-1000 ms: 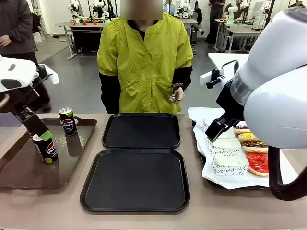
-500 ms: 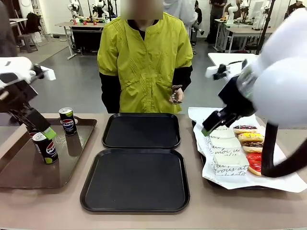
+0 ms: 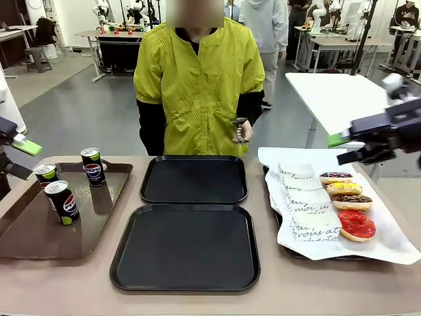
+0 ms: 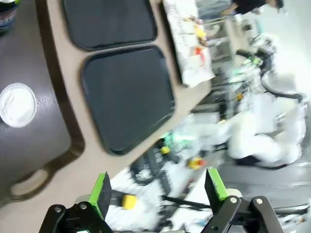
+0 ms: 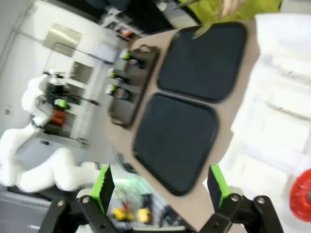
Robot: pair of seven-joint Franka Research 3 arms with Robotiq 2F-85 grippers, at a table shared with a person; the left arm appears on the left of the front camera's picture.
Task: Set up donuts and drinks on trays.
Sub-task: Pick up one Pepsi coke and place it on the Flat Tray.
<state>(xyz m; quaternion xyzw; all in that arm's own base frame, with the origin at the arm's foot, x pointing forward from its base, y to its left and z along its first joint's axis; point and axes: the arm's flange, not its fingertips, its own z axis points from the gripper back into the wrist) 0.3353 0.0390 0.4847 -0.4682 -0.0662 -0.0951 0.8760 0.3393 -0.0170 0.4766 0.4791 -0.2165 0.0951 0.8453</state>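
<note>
Across the table [image 3: 296, 284] both trays [image 3: 186, 247] lie bare; our left hand [image 4: 158, 190] and right hand [image 5: 160, 187] gape wide, empty. We should grip cans [image 3: 62, 203] mid-body, upright.

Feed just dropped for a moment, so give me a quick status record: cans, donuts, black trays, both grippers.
Pepsi cans: three, upright on the brown tray
donuts: four, on the white paper, robot's right side
black trays: two, in the middle, nothing on them
left gripper: jaws open, holding nothing
right gripper: jaws open, holding nothing
</note>
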